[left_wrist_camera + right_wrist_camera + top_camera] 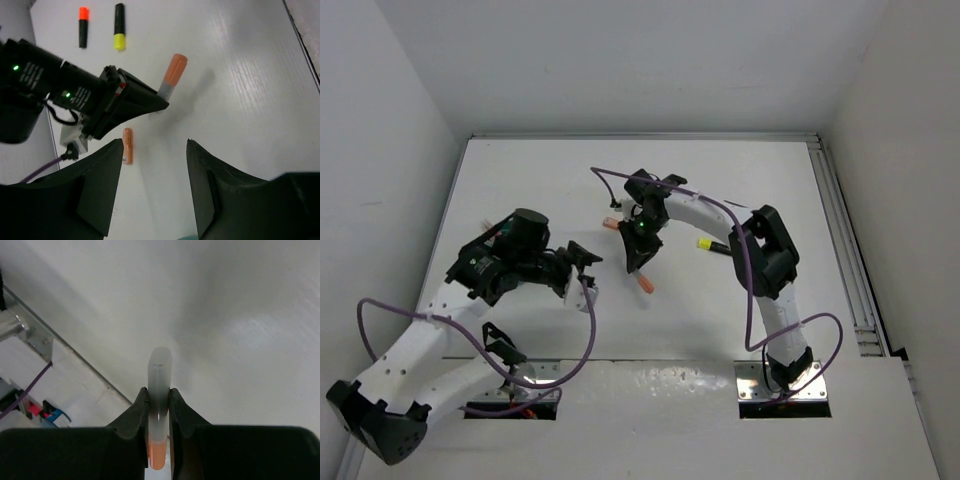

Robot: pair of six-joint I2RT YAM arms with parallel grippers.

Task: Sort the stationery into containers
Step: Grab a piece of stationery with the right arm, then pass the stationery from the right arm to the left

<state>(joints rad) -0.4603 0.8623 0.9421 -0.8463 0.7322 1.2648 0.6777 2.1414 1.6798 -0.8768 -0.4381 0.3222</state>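
Left claw [155, 144]: jaws partly apart, nothing between them; it hovers over the counter [520, 180]; in the top view, a small orange pen [610, 223] lies at its 1 o'clock. Right claw [160, 396]: clamped on the orange-and-grey marker [160, 367], held tilted; a yellow-capped marker [710, 244] lies at its 3 o'clock.

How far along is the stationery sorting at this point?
Done: nothing visibly sorted; no container shows clearly. In hand: the right gripper is shut on an orange-capped grey marker. Remaining: a small orange pen, a yellow-capped black marker and an orange-capped black marker lie loose on the table; the left gripper is open and empty.
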